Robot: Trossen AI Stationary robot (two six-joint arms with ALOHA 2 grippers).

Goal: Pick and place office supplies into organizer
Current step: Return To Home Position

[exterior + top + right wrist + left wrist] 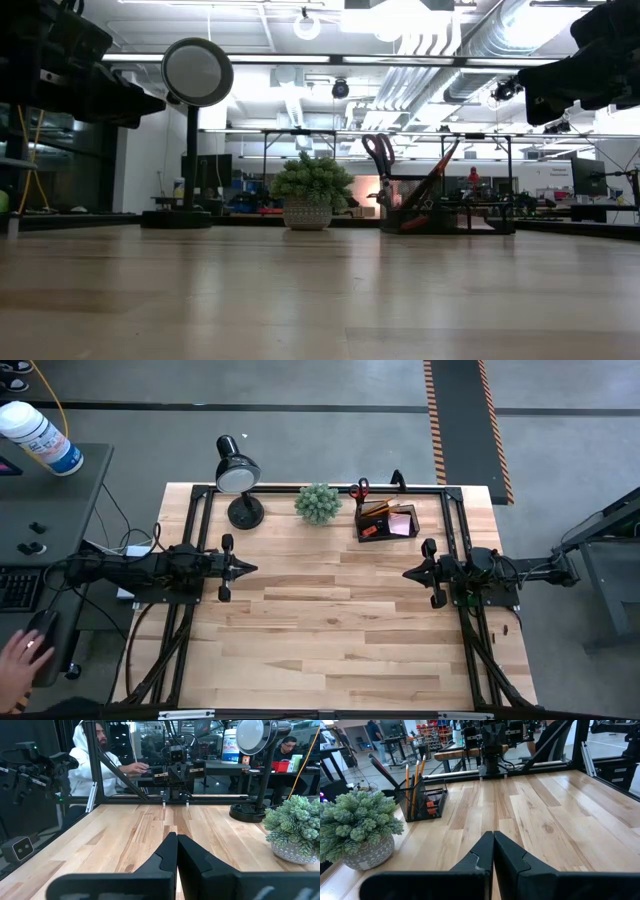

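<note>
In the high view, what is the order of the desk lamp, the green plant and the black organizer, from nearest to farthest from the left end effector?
Measured from the left end effector, which is shut over the table's left side:
1. The desk lamp: nearest, at the back edge, almost directly behind it.
2. The green plant: farther right along the back edge.
3. The black organizer: farthest, back right.

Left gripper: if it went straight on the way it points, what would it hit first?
Probably the right gripper, facing the left gripper across bare table; nothing stands between them in the high view.
</note>
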